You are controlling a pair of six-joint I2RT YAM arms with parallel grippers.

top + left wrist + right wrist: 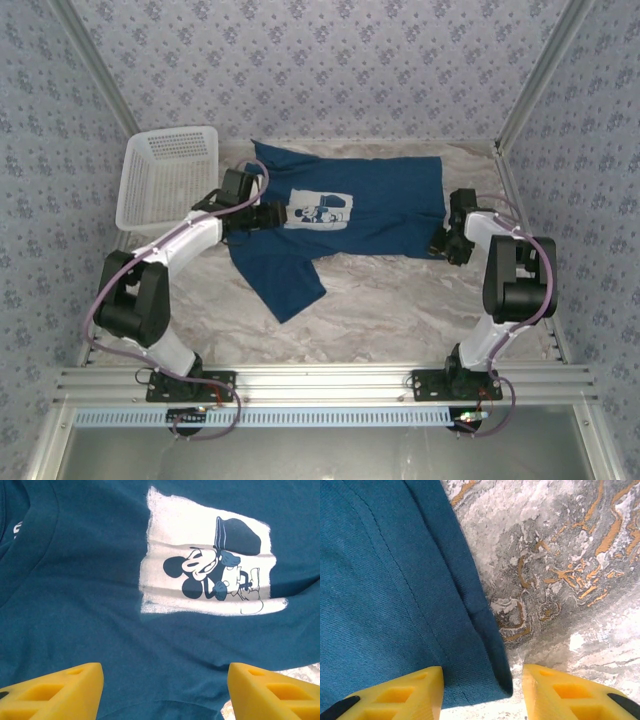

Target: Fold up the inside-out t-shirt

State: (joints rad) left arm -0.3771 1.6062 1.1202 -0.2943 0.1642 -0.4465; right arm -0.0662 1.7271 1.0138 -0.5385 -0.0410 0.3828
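right wrist | t-shirt (390, 580) hem corner btwn right gripper (482, 677) jaws, held apart

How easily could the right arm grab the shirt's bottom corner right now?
Probably easily: the right tool hangs open above the hem corner of the t-shirt, a finger on either side, with nothing in between.
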